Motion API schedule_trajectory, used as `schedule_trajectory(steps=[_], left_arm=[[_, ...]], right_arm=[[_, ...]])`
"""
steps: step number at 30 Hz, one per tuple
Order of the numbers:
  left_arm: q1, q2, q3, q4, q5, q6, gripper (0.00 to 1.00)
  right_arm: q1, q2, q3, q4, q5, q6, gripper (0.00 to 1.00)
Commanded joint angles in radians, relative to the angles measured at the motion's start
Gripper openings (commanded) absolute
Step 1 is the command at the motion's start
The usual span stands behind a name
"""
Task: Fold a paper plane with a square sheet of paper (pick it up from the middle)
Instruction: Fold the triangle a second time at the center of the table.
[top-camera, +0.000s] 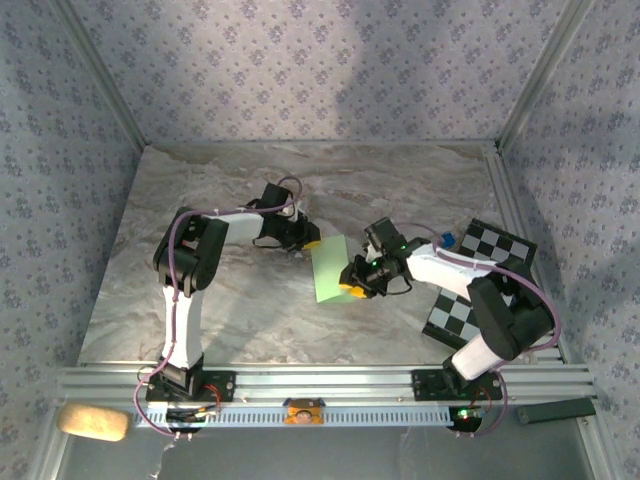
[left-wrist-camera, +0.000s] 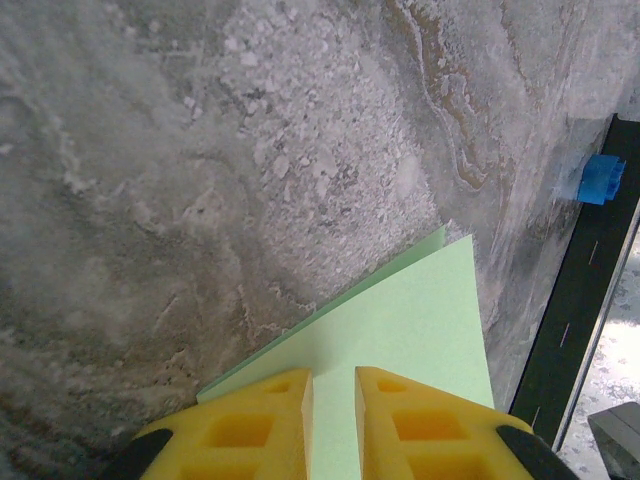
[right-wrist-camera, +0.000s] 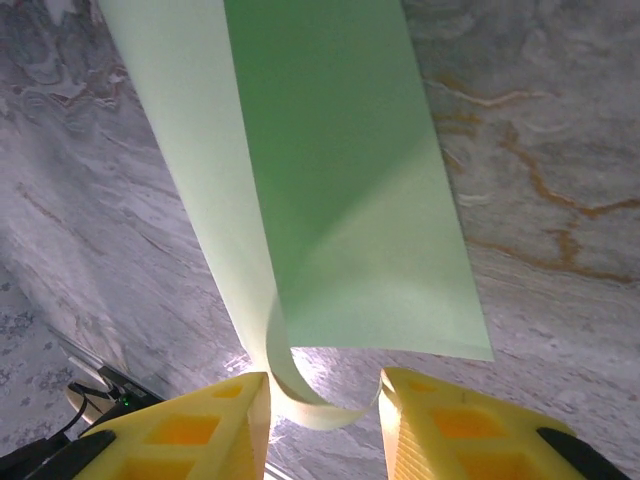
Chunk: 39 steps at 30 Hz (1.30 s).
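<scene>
- My left pincer (top-camera: 303, 240) sits at the far-left corner of the square sheet of paper (top-camera: 332, 268). In the left wrist view its tips (left-wrist-camera: 333, 375) are nearly closed over the green surface. I cannot tell whether they pinch it or only press it down.
- The sheet lies mid-counter (top-camera: 200, 200) between the two arms. It looks doubled over, and two layers show slightly out of line along the edge (left-wrist-camera: 410, 320).
- I judge it very light, limp and easy to crease. A slight tug would slide it on the smooth marble, and any stray pinch would leave a mark.
- My right pincer (top-camera: 352, 280) is at the sheet's near-right edge. Its jaws (right-wrist-camera: 325, 385) stand apart, with a curled lip of the paper (right-wrist-camera: 340, 180) looping between them, not clamped flat.
- The best hold, I think, is on that lifted lip close to the edge, while the left corner stays pinned so the layers don't shift.
</scene>
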<state>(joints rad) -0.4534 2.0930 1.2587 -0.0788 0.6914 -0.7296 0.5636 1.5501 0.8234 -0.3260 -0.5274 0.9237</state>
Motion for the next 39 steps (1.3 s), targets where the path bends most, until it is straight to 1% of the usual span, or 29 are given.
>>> schedule_trajectory(steps=[1, 4, 10, 16, 22, 24, 29, 33, 39], left_arm=[[-0.003, 0.03, -0.005, -0.099, -0.021, 0.02, 0.18], [-0.004, 0.03, -0.005, -0.099, -0.02, 0.021, 0.19], [-0.003, 0.032, -0.001, -0.103, -0.013, 0.027, 0.19], [-0.004, 0.041, 0.004, -0.105, -0.006, 0.032, 0.19], [-0.004, 0.044, 0.013, -0.113, -0.002, 0.037, 0.19], [-0.004, 0.044, 0.014, -0.116, -0.001, 0.037, 0.19], [-0.005, 0.044, 0.016, -0.118, 0.0, 0.038, 0.19], [-0.008, 0.043, 0.022, -0.118, 0.003, 0.035, 0.19], [-0.011, 0.025, 0.028, -0.11, 0.012, 0.041, 0.21]], right_arm=[[0.005, 0.02, 0.03, -0.014, -0.001, -0.022, 0.36], [0.005, 0.031, 0.032, 0.017, -0.009, -0.029, 0.39], [-0.008, 0.061, 0.051, 0.078, -0.044, -0.104, 0.45], [-0.044, 0.123, 0.077, 0.119, -0.11, -0.193, 0.46], [-0.078, 0.166, 0.123, 0.115, -0.183, -0.284, 0.46], [-0.09, 0.179, 0.131, 0.112, -0.201, -0.287, 0.46], [-0.113, 0.211, 0.132, 0.126, -0.259, -0.288, 0.44], [-0.12, 0.22, 0.121, 0.142, -0.245, -0.287, 0.41], [-0.13, 0.243, 0.11, 0.154, -0.24, -0.286, 0.29]])
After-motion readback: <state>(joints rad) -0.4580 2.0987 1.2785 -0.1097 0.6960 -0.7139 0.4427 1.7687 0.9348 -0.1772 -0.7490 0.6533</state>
